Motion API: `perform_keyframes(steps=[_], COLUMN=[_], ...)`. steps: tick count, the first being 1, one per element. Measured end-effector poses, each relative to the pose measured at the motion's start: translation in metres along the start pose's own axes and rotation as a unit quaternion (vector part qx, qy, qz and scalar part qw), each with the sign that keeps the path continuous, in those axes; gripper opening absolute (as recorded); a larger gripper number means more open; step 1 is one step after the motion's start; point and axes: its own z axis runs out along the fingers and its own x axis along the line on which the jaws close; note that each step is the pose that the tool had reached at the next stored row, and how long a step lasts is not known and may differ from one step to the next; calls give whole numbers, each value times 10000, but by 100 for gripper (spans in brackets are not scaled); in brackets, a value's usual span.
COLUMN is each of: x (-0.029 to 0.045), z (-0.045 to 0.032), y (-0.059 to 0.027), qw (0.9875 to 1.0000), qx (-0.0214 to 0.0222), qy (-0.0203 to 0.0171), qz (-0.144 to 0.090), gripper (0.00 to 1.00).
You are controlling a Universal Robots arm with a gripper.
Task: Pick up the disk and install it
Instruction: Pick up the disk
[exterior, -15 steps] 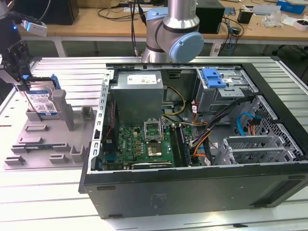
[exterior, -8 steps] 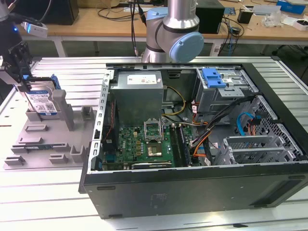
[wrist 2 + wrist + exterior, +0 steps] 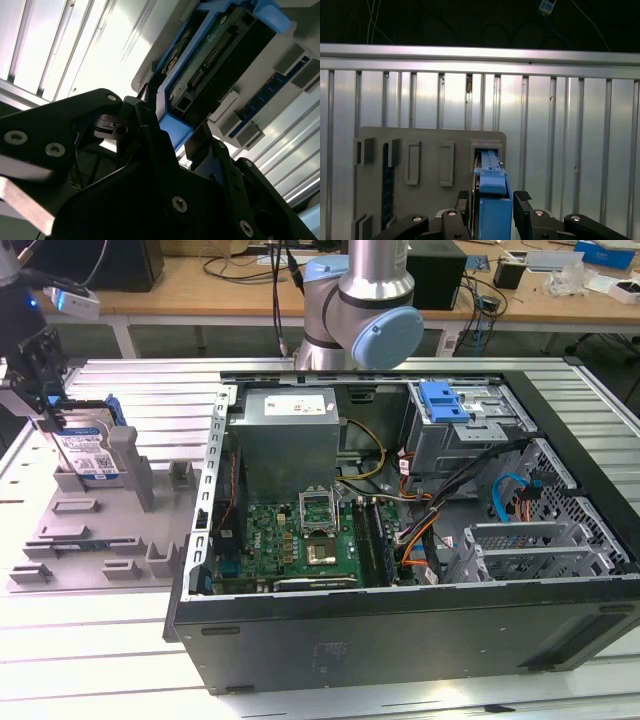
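disk stood on edge in grey holder slot on worktop, exterior view's left, leaving top edge exposed for pinching. gripper fingers sat part open around its blue bracket on both sides, not yet gripping. disk not yet lifted.

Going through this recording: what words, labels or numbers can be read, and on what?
None can be read.
White-and-blue label on the flat silver hard drive in a blue plastic bracket: print too small.
White sticker on the grey metal power supply box: blurred.
Faint mark on the black computer case: illegible.
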Motion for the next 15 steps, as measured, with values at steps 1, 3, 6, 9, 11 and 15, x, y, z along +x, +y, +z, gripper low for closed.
perform_keyframes(steps=[1,3,6,9,11,15], x=[0,0,0,0,0,0], z=[2,5,12,20,27,32], y=[0,0,0,0,0,0], qw=[10000,10000,10000,10000,10000,10000], qx=[0,0,0,0,-1,-2], qy=[0,0,0,0,0,0], qz=[0,0,0,0,0,0], gripper=[48,48,48,48,48,48])
